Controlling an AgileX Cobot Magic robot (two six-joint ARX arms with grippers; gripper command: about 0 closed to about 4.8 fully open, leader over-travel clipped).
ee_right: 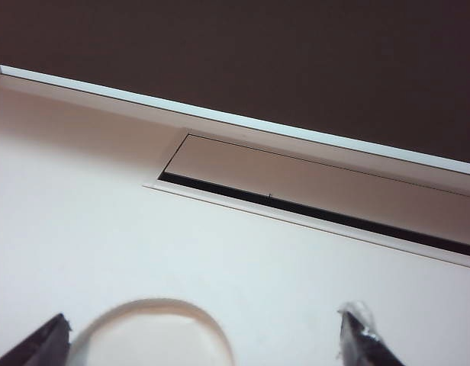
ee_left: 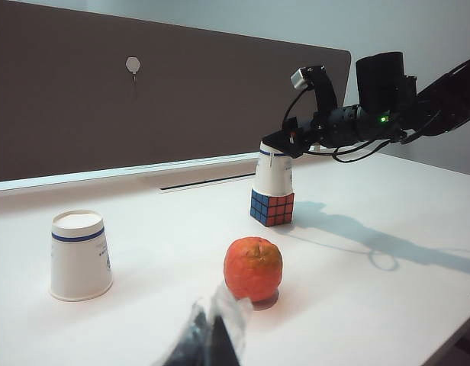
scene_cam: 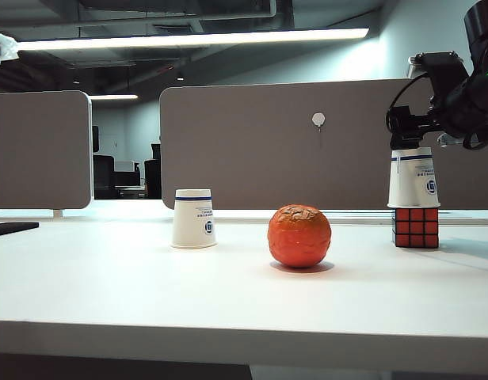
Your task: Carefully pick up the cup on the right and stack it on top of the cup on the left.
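Observation:
The right cup (scene_cam: 413,178), white paper with a blue band, stands upside down on a Rubik's cube (scene_cam: 417,227) at the right of the table. My right gripper (scene_cam: 410,136) hangs open just over its upturned base. In the right wrist view the cup's round base (ee_right: 155,335) lies between the spread fingertips (ee_right: 357,329), nearer one finger than the other. The left cup (scene_cam: 193,219), same kind, stands upside down on the table at the left. My left gripper (ee_left: 212,329) sits shut and empty, well above the near table, apart from the left cup (ee_left: 80,255).
An orange (scene_cam: 299,235) rests on the table between the two cups, slightly nearer the front. A grey partition (scene_cam: 268,142) runs along the table's back edge, with a cable slot (ee_right: 296,210) in the tabletop behind the right cup.

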